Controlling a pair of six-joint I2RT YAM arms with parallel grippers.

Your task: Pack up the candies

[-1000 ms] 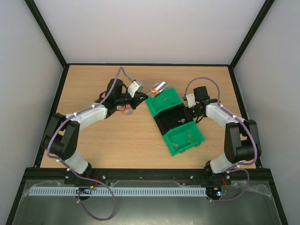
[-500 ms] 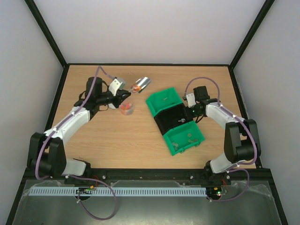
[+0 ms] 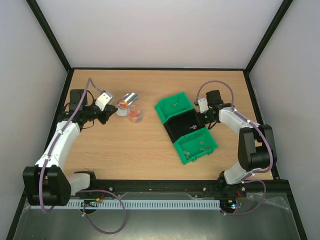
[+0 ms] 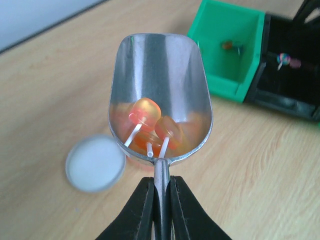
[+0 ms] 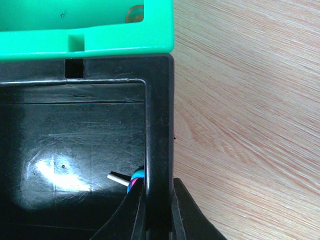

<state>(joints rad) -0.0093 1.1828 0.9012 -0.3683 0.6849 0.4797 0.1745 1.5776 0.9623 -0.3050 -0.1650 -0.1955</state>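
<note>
Bench point(image 3: 150, 150) layout, top + wrist views. Left jaws: almost fully closed, fingers point(image 4: 142, 210) pinching the thin handle of a metal scoop point(image 4: 160, 90). The scoop hangs above the bench at left-centre, bowl up, mouth pointing toward the bins.

Candies point(image 4: 150, 122): approx. three orange lollipop-type sweets w/ white sticks lie at the back of the scoop bowl, next to the handle. More sweets (orange and red) sit in a small clear cup point(image 3: 134, 115), which stands on the bench just beside the scoop in the top view. White round disc point(image 4: 95, 163) lies on the bench next to the cup (blurred; lid or dish, cannot tell).

Bins: three in a touching diagonal row right of centre, well apart from the scoop, i.e. far green bin point(image 3: 172, 105), black bin point(image 3: 182, 126), near green bin point(image 3: 199, 146). Each holds a few sweets; the near green one appears to show the most.

Right jaws: closed on the black bin's side wall, one finger inside, the other point(image 5: 187, 217) outside. A striped sweet on a white stick lies inside the black bin, right by the inner finger.
</note>
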